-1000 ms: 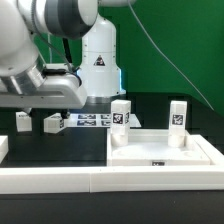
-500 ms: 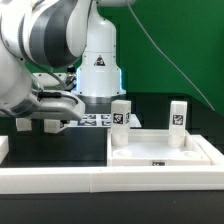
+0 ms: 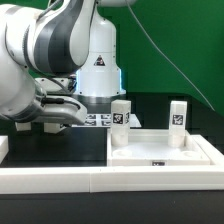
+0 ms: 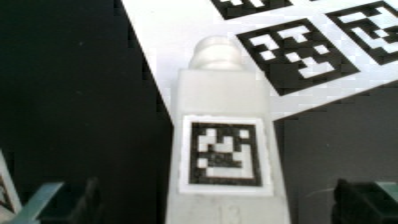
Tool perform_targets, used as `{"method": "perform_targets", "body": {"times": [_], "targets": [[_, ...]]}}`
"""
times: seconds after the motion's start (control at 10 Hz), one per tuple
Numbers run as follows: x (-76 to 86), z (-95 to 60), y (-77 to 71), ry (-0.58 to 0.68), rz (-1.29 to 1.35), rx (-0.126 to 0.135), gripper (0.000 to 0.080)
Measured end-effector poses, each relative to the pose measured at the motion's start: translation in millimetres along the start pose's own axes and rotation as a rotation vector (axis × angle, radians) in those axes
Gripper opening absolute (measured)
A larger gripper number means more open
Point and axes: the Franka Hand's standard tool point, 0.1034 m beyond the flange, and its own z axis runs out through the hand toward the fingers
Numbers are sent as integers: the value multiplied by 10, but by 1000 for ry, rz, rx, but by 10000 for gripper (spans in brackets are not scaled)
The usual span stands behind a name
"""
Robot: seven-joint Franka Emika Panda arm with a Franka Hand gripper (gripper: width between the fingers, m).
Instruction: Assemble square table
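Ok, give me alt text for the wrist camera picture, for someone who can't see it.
A white leg block with a black-and-white tag fills the middle, between the fingers of the open pincer, which stand clear of it. Its rounded tip points toward the marker board on the black table.

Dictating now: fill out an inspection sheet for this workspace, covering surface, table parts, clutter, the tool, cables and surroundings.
Surface: black table, with the marker board lying flat on it.
Job's things: square tabletop at the exterior view's right; first upright leg and second upright leg stand at its far corners; a lying leg sits under the tool.
Clutter: nothing seen; only white border rails along the front.
Grippers: tool open, straddling the lying leg without touching it.
Cables: one light grey cable beside the robot base.
Surroundings: green backdrop.
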Motion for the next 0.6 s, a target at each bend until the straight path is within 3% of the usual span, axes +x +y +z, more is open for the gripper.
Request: {"method": "perform_targets", "body": {"times": [0.2, 0.4, 0.5, 0.6], "targets": [[25, 12, -12, 11, -3, -6, 648], [29, 6, -22, 12, -5, -7, 366], [32, 2, -35, 13, -6, -9, 366], [34, 2, -58, 13, -10, -12, 288]]}}
